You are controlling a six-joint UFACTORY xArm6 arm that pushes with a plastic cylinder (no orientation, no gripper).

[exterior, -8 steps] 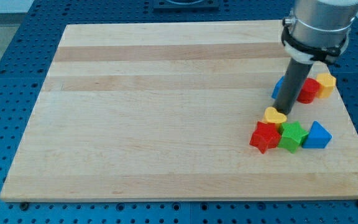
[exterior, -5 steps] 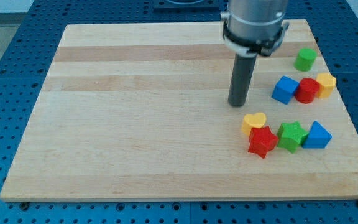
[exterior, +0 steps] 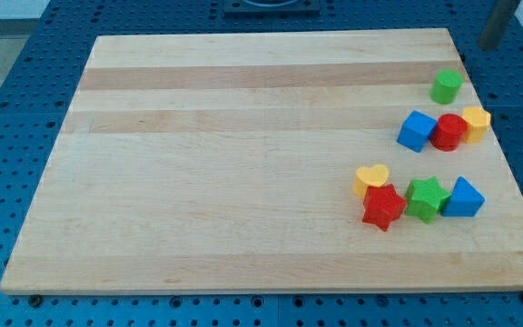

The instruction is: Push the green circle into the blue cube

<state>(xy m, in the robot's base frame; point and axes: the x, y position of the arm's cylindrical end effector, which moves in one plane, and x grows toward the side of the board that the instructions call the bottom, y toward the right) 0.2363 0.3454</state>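
Green is the colour to watch here: the green circle (exterior: pixel 445 86) sits near the view's top right corner of the wooden board (exterior: pixel 243 163), and the blue cube (exterior: pixel 417 131) lies just below it and a little toward the view's left, close by but with a sliver of bare wood between them. So the push has to run from the view's top right down toward the bottom left, which means the rod needs to come in on the far, upper-right side of the circle. A dark rod (exterior: pixel 499 22) shows at the very top right edge, beyond the board's corner, yet I cannot say whether its lower end is the tip or how it meets the table. There are no jaws on this rig to report. Touching the cube on its right is a red block (exterior: pixel 448 133), and a yellow block (exterior: pixel 476 121) presses against that; a push that drifts right would likely strike the red one instead. A second cluster lies well below, clear of the line.
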